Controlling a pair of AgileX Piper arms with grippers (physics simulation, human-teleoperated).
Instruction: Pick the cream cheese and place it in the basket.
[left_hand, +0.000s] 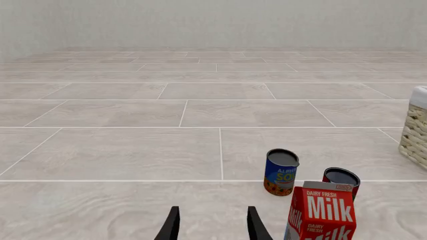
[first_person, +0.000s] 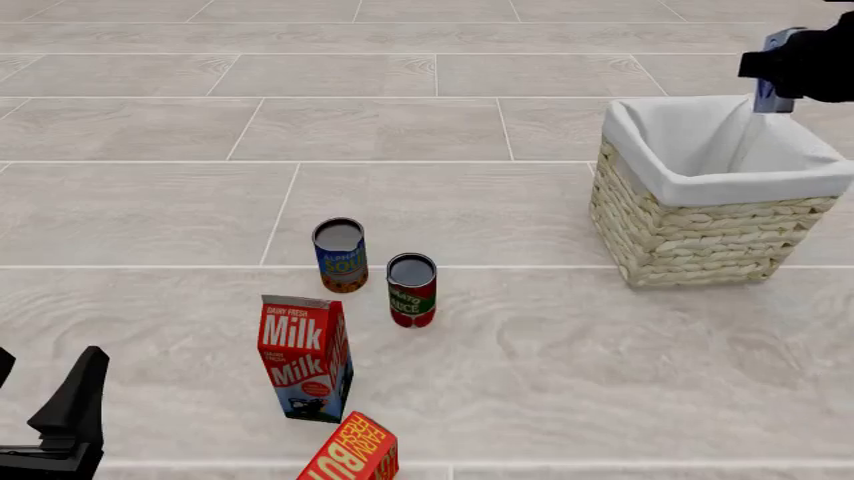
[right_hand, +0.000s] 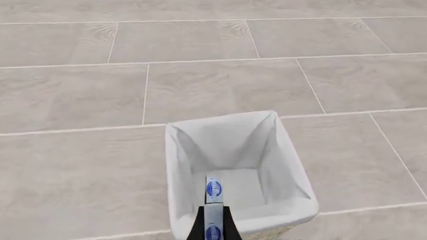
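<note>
My right pincer (right_hand: 212, 222) is clamped edge-on around the cream cheese (right_hand: 213, 192), holding it above the basket (right_hand: 175, 165), lined up for a drop. My left pincer (left_hand: 213, 225) idles open over the floor.

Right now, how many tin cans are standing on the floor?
2. The blue can stands left of the red can, close beside it, both just behind the milk carton. None looks hidden.
</note>
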